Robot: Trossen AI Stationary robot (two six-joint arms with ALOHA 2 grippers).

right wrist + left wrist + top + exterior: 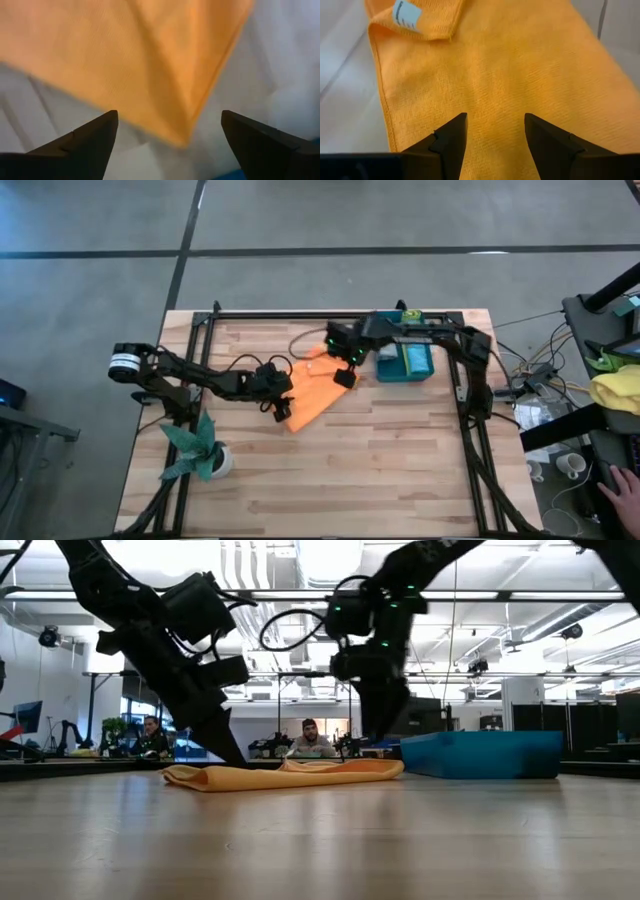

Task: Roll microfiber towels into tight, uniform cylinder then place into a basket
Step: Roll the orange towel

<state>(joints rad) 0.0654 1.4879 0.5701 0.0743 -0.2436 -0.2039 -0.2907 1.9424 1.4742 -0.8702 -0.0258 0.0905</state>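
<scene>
Orange towel [312,392] flat on the counter [400,470], just beside the teal basket [405,364], not yet rolled. Long axis diagonal in the high view: from the near-left corner by the left end effector [281,409] up toward the far-right end by the right end effector [346,377], nearest the basket. One corner folded over, label [407,17] showing.

Left end effector [495,132] low over the near end, fingers partly apart, nothing between them, cloth beneath. Right end effector [170,132] spread wide above a towel corner, empty.

Risks, as judgement: uneven roll if only one end gets lifted; folded corner trapped inside, making a lumpy cylinder; soft cloth slipping from a shallow pinch; towel dragged against the basket wall, skewing the roll axis.
</scene>
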